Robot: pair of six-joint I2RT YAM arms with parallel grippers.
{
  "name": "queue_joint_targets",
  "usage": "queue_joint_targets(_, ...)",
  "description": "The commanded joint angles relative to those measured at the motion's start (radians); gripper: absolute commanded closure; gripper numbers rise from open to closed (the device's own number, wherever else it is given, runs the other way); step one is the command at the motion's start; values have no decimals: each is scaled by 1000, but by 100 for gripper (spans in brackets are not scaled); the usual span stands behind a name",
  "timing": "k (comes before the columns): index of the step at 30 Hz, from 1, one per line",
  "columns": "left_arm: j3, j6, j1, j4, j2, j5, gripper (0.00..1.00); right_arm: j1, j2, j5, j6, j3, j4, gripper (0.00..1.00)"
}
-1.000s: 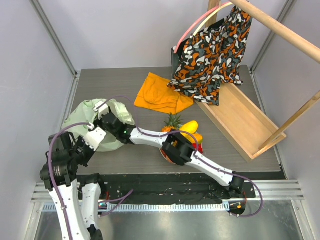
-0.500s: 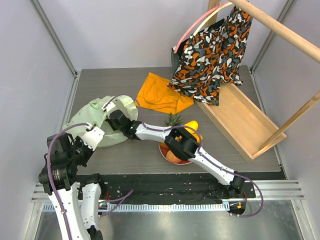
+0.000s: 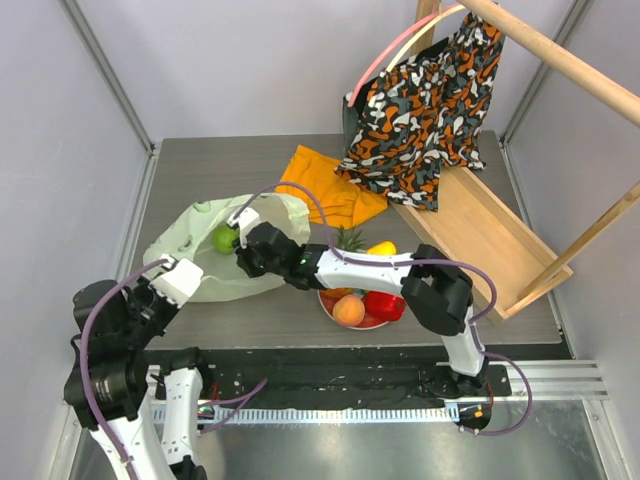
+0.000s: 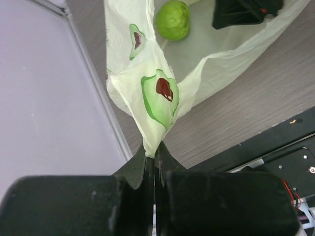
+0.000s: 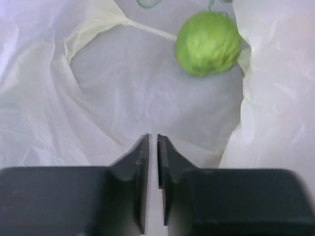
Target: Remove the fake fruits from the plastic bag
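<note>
Green round fruit [image 5: 208, 43] lay inside the plastic bag [image 3: 215, 282], just beyond the right gripper [image 5: 152, 147], whose jaws stood almost together and empty. The left gripper [image 4: 155, 155] clamped the bag's edge. The right arm partly hid the other fruits [image 3: 348, 310].

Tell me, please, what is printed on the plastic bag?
Avocado halves, green with dark-red pits, on the pale-green plastic bag; the left wrist view shows it best.
</note>
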Motion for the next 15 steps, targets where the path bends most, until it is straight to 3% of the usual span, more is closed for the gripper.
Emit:
queue_joint_targets(1, -70, 30, -2, -307, -3, 49, 100, -33, 151, 16, 25, 102, 20, 71)
queue_joint_targets(6, -78, 44, -2, -308, -23, 40, 100, -31, 328, 94, -21, 361, 45, 30)
queue_joint_targets(7, -79, 44, -4, -307, -29, 35, 100, -28, 385, 130, -25, 430, 45, 1)
queue_joint_targets(12, -99, 33, -2, -310, -41, 35, 100, -13, 552, 192, -36, 637, 56, 1)
queue_joint_targets(15, -105, 19, -4, -308, -31, 47, 100, -7, 635, 136, -16, 720, 132, 0)
